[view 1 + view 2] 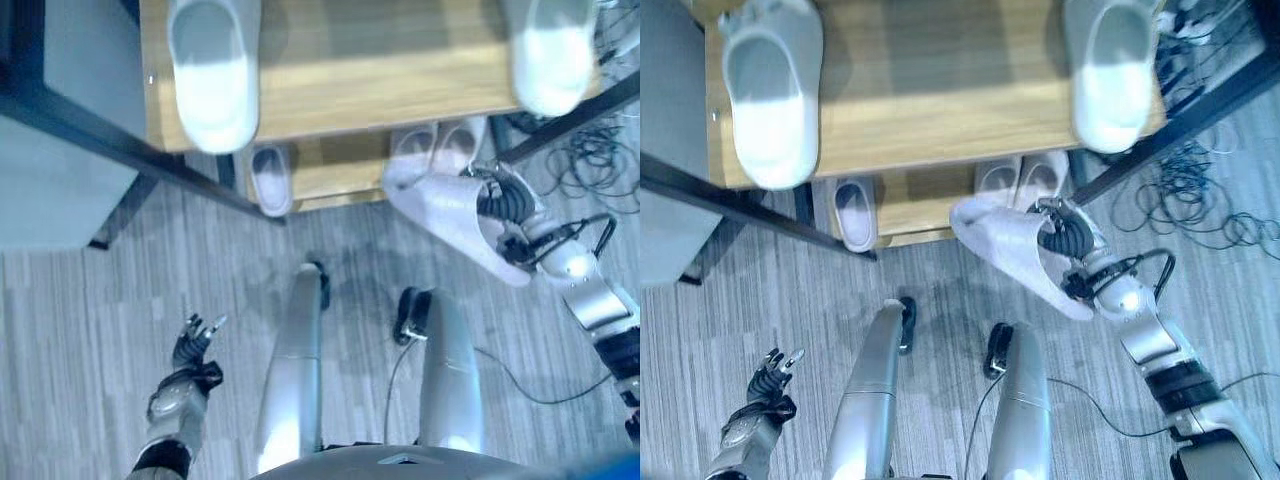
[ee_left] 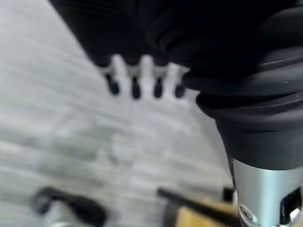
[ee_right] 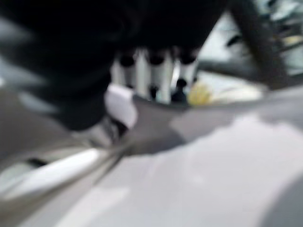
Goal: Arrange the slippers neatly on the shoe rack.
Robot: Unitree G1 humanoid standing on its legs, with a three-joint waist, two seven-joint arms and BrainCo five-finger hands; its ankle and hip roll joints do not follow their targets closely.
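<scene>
The right hand point(image 1: 1072, 245) has its fingers curled inside the opening of a pale slipper point(image 1: 1005, 250), gripping it and holding it above the grey floor point(image 1: 100, 300) at about four o'clock from the middle of the shoe rack point(image 1: 350, 90), with the toe pointing toward the rack's lower shelf. In the right wrist view the fingers point(image 3: 158, 78) seem to press on the slipper's pale upper, though that view is too blurred to be sure. On the rack's wooden top, one slipper point(image 1: 212, 70) lies at ten o'clock and another point(image 1: 552, 55) at two o'clock. On the lower shelf a single slipper point(image 1: 271, 178) sits left of a side-by-side pair point(image 1: 437, 148). The left hand point(image 1: 192, 342) hangs at seven o'clock over the floor, fingers loosely spread, holding nothing.
</scene>
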